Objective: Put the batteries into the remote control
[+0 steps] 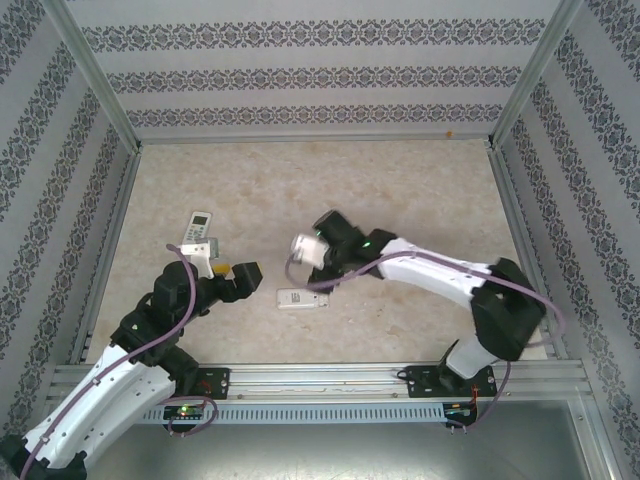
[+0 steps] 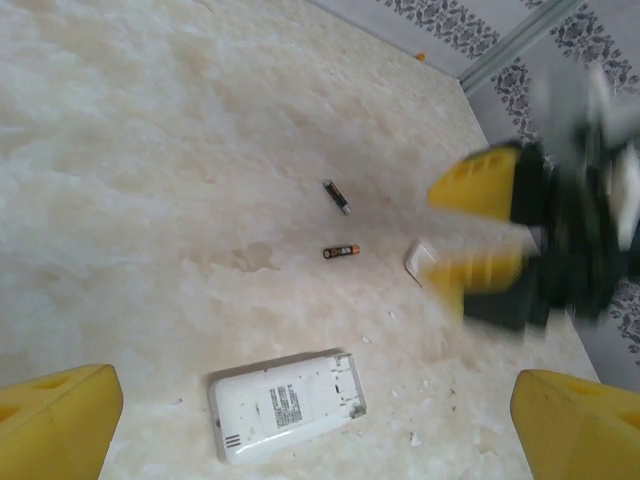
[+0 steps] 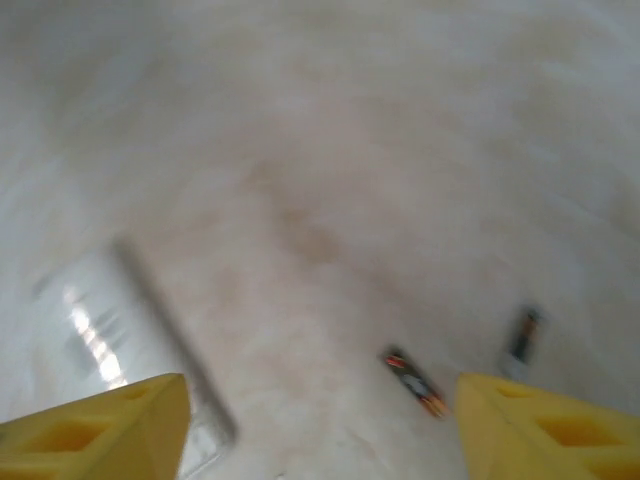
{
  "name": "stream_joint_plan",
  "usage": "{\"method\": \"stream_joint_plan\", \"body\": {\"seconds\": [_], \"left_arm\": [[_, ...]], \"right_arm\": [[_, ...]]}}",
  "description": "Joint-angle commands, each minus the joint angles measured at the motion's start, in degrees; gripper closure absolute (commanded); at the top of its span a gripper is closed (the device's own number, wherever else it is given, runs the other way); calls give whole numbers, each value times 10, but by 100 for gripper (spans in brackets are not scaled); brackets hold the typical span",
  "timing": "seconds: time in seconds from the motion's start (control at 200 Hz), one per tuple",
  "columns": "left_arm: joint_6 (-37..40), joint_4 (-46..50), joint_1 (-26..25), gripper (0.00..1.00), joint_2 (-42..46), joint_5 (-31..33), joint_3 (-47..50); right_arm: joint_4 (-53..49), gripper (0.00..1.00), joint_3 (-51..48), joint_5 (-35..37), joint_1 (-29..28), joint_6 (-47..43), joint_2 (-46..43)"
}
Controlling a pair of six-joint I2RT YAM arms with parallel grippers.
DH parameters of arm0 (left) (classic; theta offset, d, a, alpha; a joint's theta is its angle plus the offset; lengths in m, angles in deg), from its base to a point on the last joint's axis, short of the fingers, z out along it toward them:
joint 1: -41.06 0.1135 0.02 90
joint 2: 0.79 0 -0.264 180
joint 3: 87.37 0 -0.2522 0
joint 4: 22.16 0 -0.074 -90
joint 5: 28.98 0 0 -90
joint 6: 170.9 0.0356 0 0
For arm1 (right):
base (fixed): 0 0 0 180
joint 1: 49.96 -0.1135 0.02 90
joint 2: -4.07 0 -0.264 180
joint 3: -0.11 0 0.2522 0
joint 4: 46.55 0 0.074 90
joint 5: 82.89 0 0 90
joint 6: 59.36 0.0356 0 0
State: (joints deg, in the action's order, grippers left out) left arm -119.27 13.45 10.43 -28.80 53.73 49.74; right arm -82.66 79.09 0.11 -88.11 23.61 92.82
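A white remote control lies face down on the table, its battery bay open at the right end; it is also the remote control in the top view. My left gripper hovers over it, open, with a yellow finger at either side and nothing held. Two slim dark batteries lie loose beyond it. My right gripper is open above the table, blurred, with one battery just inside its right finger and another battery farther off. The remote control is a blur at the left.
A small white cover piece lies beside the right gripper's yellow fingers. A second white remote with a display lies behind the left arm. Patterned walls and metal rails enclose the table. White flecks dot the surface near the remote.
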Motion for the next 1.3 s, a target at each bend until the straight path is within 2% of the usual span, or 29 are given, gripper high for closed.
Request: {"method": "stream_joint_plan", "body": {"seconds": [0.0,0.115,0.32,0.405,0.639,0.859,0.894,0.939,1.004,1.059,1.154,1.294], "left_arm": [[0,-15,5,0,2,-22,10],[12,-8,5,0,-3,-20,6],[17,-26,6,0,-11,-18,14],[24,-30,5,0,-18,-16,14],[40,-32,5,0,-28,-4,11],[41,-39,5,0,-31,-7,16],[41,-39,6,0,-31,-8,17],[40,-38,5,0,-30,-9,18],[38,-37,6,0,-29,-10,21],[34,-33,5,0,-31,-15,21],[36,-31,5,0,-47,-36,22],[27,-28,5,0,-79,-75,23]], "right_arm": [[-44,37,29,48,65,262,57],[-48,35,45,80,90,268,97],[-90,37,127,77,102,238,200],[-95,42,149,72,101,236,232],[-108,68,189,56,99,241,293],[-122,70,205,50,93,237,316],[-123,72,206,48,92,236,319],[-126,80,208,44,92,235,322],[-136,89,212,42,91,237,316],[-139,92,207,36,87,246,293],[-118,92,157,30,72,273,217],[-62,92,34,9,26,356,99]]}}
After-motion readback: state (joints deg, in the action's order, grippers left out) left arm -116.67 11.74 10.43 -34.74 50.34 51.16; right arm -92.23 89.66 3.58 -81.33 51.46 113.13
